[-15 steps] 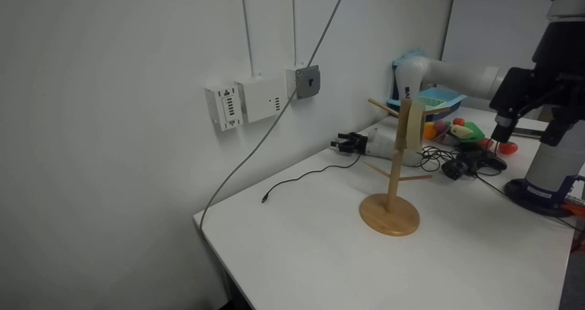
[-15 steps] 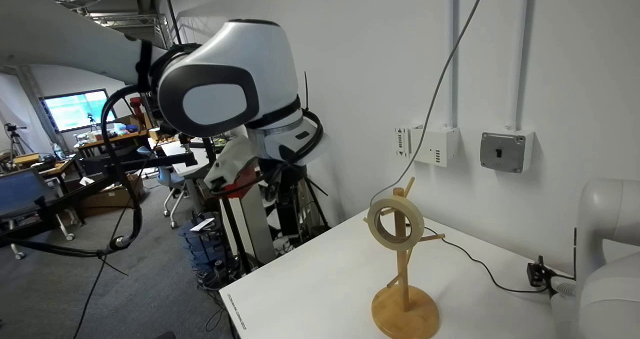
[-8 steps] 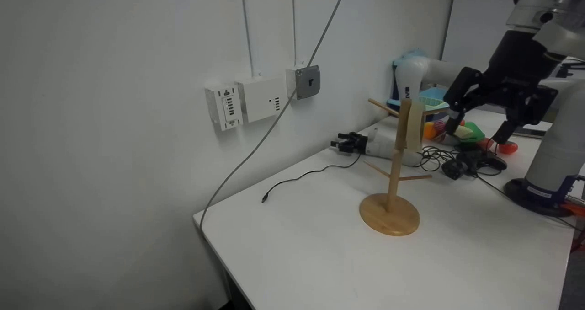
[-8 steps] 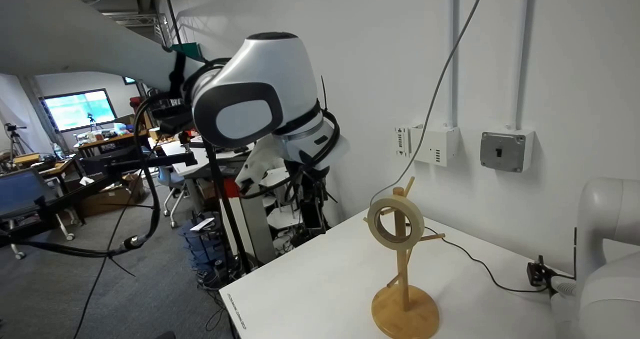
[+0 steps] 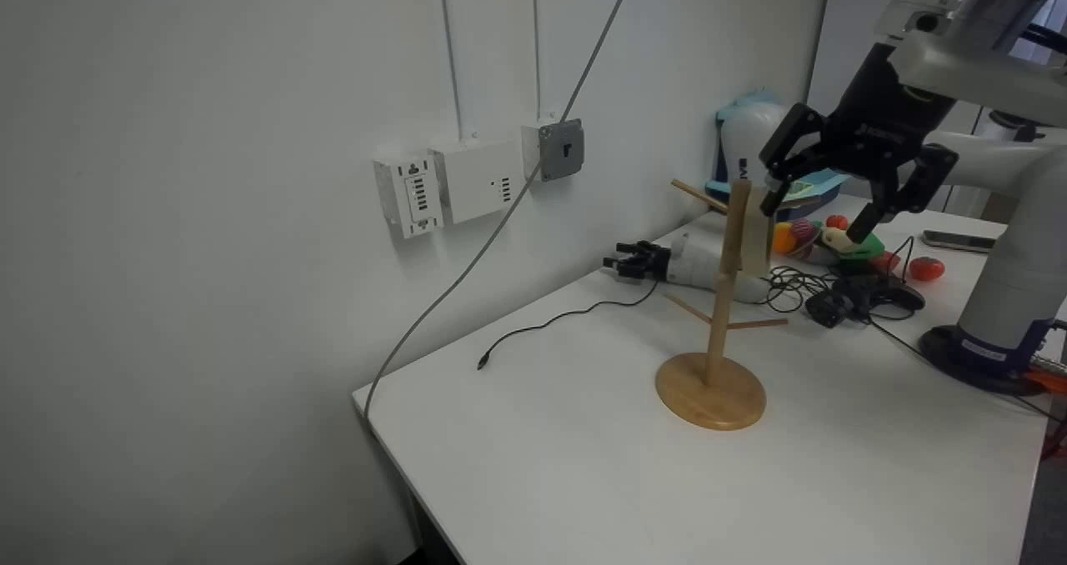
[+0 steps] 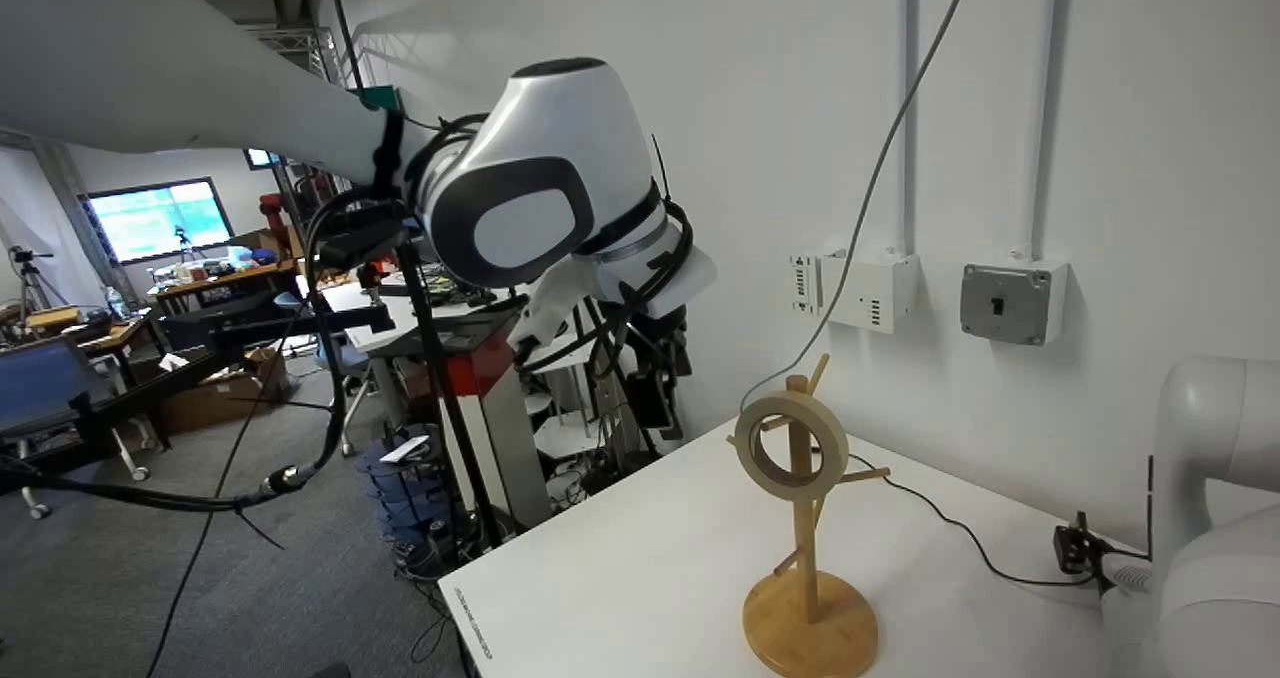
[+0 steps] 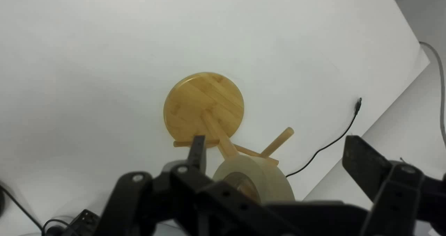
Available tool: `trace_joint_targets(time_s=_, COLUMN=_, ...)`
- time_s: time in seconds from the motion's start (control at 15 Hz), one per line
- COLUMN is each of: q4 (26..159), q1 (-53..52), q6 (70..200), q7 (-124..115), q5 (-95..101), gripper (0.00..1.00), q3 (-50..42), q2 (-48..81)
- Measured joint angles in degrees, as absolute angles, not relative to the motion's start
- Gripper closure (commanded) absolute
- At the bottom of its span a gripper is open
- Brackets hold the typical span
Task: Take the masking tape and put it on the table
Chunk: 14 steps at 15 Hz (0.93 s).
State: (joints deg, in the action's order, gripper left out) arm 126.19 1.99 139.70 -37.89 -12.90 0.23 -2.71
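Observation:
The masking tape (image 5: 757, 236) is a cream ring hung on an upper peg of the wooden peg stand (image 5: 710, 392). In an exterior view the tape (image 6: 835, 446) faces the camera, around a peg. The stand stands upright on the white table (image 5: 583, 465). My gripper (image 5: 815, 217) is open and empty, above the table beside the tape, one fingertip overlapping it in that view. In the wrist view the tape (image 7: 275, 180) shows below the space between the spread fingertips (image 7: 277, 149), its lower part hidden by the gripper's linkage.
Another arm's black gripper (image 5: 640, 261) lies near the wall. A thin black cable (image 5: 575, 312) runs along the table. Toy fruits (image 5: 783, 237), a red tomato (image 5: 927, 268), a black controller (image 5: 863, 294) and a phone (image 5: 959, 242) lie behind the stand. A grey cable (image 5: 504, 215) hangs along the wall.
My open gripper has moved over to the tape and stand, leftward in an exterior view and rightward in an exterior view, and has tilted. The tape and the stand have not moved.

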Motion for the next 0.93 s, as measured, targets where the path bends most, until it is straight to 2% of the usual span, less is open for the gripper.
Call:
trace_joint_targets(time_s=0.6, q4=121.8, q1=2.0, q6=139.8, q7=-52.9, q5=2.1, gripper=0.00, q3=-0.1, q2=0.5)
trace_joint_targets(time_s=0.93, q4=120.9, q1=2.0, q6=140.0, q7=-55.2, q5=3.4, gripper=0.00, q3=-0.2, q2=2.3)
